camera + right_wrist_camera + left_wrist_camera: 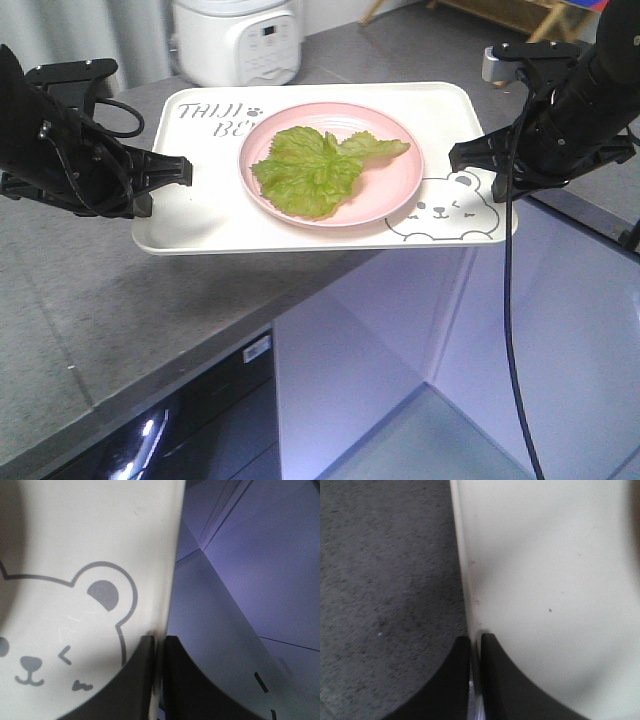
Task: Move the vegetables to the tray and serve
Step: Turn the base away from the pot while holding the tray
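You are in the serving part of the job: the transfer looks done, since the lettuce leaf (315, 170) lies on the pink plate (400, 195) and the plate sits on the tray (200, 232), a little right of its middle. What remains is the carry.

Your left claw (186, 172) is clamped on the tray's left rim, and the left wrist view shows its two fingers pinched on either side of the thin raised edge. Your right claw (456, 157) has the same bite on the right rim, just beside the bear's ear (the wrist view there shows the rim squeezed between the dark fingers). The tray's right end hangs out past the edge of the desk (110, 320), over the pale cabinet front. The left end is held up clear of the desk.

The next move, as I judge it, calls for both arms to travel together and level. Each grip is only a narrow pinch on a thin rim, so any difference in height or pace between the arms could twist the tray or slide the plate.

The leaf itself is flat, crinkled and bright green, with its narrower end pointing to the right. It lies wholly inside the plate, is light and loose, and nothing holds it down. A rice cooker (240, 40) stands behind the tray, apart from it.
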{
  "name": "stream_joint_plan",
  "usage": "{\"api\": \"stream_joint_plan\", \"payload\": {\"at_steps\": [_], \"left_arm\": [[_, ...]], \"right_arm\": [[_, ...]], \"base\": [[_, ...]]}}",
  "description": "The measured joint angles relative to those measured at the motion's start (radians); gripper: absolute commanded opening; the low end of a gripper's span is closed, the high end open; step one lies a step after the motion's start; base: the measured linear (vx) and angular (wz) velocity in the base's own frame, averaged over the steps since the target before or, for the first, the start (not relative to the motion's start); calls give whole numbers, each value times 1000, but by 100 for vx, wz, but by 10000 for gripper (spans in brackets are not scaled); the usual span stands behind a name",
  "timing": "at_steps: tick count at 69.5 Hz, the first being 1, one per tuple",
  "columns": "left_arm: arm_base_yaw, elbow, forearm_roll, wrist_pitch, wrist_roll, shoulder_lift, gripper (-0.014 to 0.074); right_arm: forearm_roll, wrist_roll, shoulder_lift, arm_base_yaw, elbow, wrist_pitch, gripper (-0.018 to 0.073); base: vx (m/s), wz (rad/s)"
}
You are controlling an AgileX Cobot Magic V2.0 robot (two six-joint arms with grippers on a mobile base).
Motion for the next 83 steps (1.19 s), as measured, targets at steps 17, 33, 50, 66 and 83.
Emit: {"api": "stream_joint_plan", "payload": {"at_steps": [17,33,50,66,83], "left_arm": [[0,0,0,0,0,0,-6],[0,0,0,0,0,0,-6],[0,0,0,0,0,0,-6],[0,0,0,0,0,0,-6],[0,0,0,0,0,0,-6]], "right_arm": [[0,0,0,0,0,0,-4],[0,0,0,0,0,0,-4],[0,0,-1,0,0,0,-4],[0,0,-1,0,0,0,-4],[0,0,-1,0,0,0,-4]], "base": [[2,-40],[6,-36],[9,-38],[11,-42],[12,-45]]}}
